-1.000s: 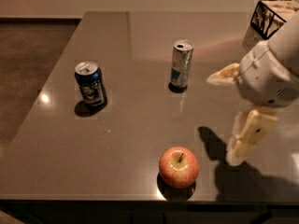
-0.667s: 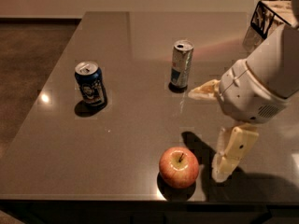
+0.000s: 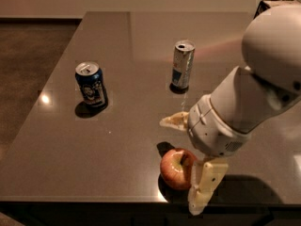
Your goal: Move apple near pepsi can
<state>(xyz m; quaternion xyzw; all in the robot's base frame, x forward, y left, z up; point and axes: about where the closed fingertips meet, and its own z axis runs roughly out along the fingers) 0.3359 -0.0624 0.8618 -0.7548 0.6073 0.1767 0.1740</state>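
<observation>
Gripper (image 3: 179,166) moved onto apple (image 3: 174,171), fingers (image 3: 205,182) seemingly astride

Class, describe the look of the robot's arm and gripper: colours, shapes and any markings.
The arm is white, built of smooth rounded shells: a bulging dome, then a thick cylinder with a darker seam ring. The gripper, by the apple, has two flat cream fingers. No cables or markings show.

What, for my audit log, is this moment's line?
tool open at apple | apple at near edge | blue can far left, apart
</observation>
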